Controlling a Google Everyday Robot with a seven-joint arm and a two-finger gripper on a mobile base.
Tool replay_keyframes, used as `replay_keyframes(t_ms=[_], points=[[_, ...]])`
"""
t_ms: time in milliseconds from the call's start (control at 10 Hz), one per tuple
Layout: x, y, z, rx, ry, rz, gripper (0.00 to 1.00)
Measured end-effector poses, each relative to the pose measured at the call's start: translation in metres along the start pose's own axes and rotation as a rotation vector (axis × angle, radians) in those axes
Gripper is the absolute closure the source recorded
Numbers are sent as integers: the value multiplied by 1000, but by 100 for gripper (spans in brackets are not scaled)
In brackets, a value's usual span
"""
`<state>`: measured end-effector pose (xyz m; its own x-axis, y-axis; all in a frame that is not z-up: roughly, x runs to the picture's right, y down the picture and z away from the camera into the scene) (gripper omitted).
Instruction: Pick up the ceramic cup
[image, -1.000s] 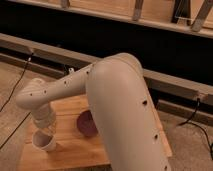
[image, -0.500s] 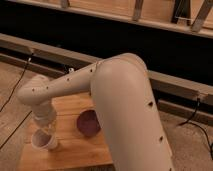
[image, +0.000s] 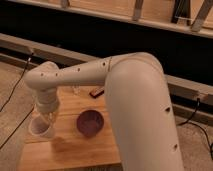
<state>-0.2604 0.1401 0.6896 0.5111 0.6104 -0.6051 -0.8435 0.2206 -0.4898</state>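
Observation:
The ceramic cup (image: 40, 129) is small and white. It hangs at the left edge of the wooden table (image: 80, 155), held a little above the tabletop. My gripper (image: 45, 120) reaches down from the wrist at the left and is shut on the cup's rim. Its fingers are mostly hidden against the cup. The cup's shadow falls on the wood just to the right of it. My large white arm crosses the view from the lower right.
A wide dark purple-brown bowl (image: 90, 123) sits on the table right of the cup. A small dark reddish object (image: 95, 92) and a small clear item (image: 76, 91) lie at the table's back edge. Cables (image: 15, 95) run over the floor at left.
The gripper has risen and the cup has come up with it, off the tabletop. The bowl has not moved.

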Motion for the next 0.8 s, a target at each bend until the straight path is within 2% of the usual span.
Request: replay_keyframes(t_ms=[200,500,800], points=[[-4,-10,-17,9,-30,34,100],[-6,-19,-32,12,-57,69,100],[-5,-22,-37,11,-63,82,100]])
